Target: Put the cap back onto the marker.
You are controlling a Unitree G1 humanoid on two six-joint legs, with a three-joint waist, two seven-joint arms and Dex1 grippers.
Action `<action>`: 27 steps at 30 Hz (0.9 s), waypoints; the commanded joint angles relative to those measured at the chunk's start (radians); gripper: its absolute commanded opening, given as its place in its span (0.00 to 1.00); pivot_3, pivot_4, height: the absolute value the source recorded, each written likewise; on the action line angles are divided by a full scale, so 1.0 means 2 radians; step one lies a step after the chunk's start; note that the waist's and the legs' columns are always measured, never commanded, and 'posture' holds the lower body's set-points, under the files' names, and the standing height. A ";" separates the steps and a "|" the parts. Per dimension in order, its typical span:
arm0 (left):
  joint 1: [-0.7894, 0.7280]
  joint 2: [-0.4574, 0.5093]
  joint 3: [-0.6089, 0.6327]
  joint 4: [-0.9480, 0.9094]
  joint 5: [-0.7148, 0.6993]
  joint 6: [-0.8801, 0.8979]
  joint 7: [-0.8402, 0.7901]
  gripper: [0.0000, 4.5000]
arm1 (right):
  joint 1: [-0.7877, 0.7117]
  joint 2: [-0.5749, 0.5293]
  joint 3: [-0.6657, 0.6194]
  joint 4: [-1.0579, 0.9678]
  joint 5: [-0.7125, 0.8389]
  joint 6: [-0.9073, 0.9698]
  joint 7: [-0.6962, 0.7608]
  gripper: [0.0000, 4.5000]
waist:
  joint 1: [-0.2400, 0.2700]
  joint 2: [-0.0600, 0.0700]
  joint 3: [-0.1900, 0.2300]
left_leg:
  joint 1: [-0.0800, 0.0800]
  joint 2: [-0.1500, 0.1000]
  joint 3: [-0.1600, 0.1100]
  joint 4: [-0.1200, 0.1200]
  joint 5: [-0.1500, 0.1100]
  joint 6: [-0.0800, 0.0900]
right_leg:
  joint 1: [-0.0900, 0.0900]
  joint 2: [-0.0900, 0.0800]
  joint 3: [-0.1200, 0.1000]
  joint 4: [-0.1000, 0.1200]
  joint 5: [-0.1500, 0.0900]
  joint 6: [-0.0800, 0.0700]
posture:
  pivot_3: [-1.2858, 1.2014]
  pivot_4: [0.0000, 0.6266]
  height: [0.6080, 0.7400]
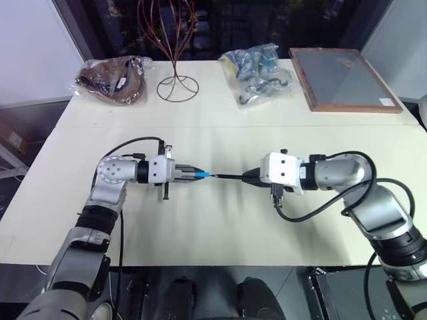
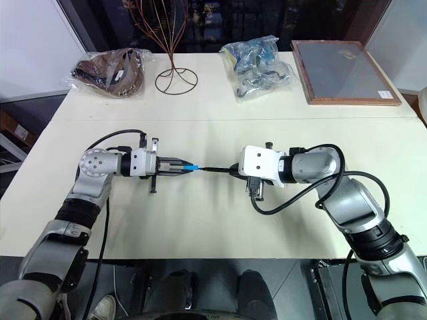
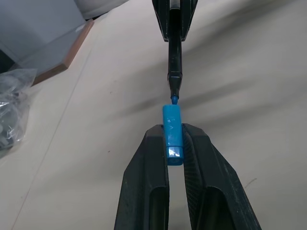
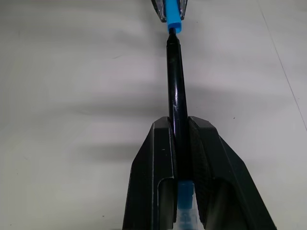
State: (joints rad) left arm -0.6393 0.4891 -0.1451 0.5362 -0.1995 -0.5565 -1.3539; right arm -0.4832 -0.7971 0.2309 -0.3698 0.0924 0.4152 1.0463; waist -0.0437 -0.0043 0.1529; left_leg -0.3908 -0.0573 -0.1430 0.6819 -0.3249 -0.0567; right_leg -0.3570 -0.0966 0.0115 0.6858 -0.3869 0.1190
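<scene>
A: Surface condition? 
B: Pale worktop with dark windows behind its far edge. Along that far edge, from the far left corner to the far right corner: a brown bagged bundle, a wire stand, a clear bag of mixed items, and a wood-framed panel

A: Left gripper status? 
B: The left gripper is held above the middle of the worktop, pointing toward the right arm. Its jaws are clamped narrowly on the cap, which projects from between the fingertips with its open end facing the marker

A: Right gripper status? 
B: The right gripper faces the left one, also above the middle of the worktop. Its jaws are clamped on the rear portion of the marker; a light blue band sits between the fingers behind the grip point

A: Alignment of the two parts? 
B: Marker and cap lie on one line. The marker's blue tip meets the mouth of the cap; whether it has entered cannot be told. The black barrel is fully exposed between the two grippers, so the cap is not yet seated
</scene>
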 commanded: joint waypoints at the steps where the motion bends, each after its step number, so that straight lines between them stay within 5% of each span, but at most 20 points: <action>1: -0.002 -0.001 -0.001 -0.014 -0.007 -0.007 -0.004 0.00 | -0.009 0.003 -0.003 -0.015 0.003 -0.003 -0.001 0.02 | 0.000 0.000 0.000 | 0.000 0.000 0.000 0.000 0.000 0.000 | 0.000 0.000 0.000 0.000 0.000 0.000 | 0.52 0.24 1.00; 27: -0.018 -0.014 -0.002 0.008 -0.001 -0.017 -0.004 0.00 | -0.018 0.029 0.019 -0.040 0.001 0.018 0.002 0.02 | 0.000 0.000 0.000 | 0.000 0.000 0.000 0.000 0.000 0.000 | 0.000 0.000 0.000 0.000 0.000 0.000 | 0.52 0.24 1.00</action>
State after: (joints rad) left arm -0.6443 0.4720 -0.1444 0.5743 -0.1976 -0.5753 -1.3666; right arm -0.4944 -0.7632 0.2480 -0.3714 0.0712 0.4609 1.0444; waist -0.0439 -0.0043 0.1529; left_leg -0.3908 -0.0574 -0.1432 0.6819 -0.3248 -0.0567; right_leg -0.3571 -0.0966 0.0115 0.6858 -0.3869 0.1189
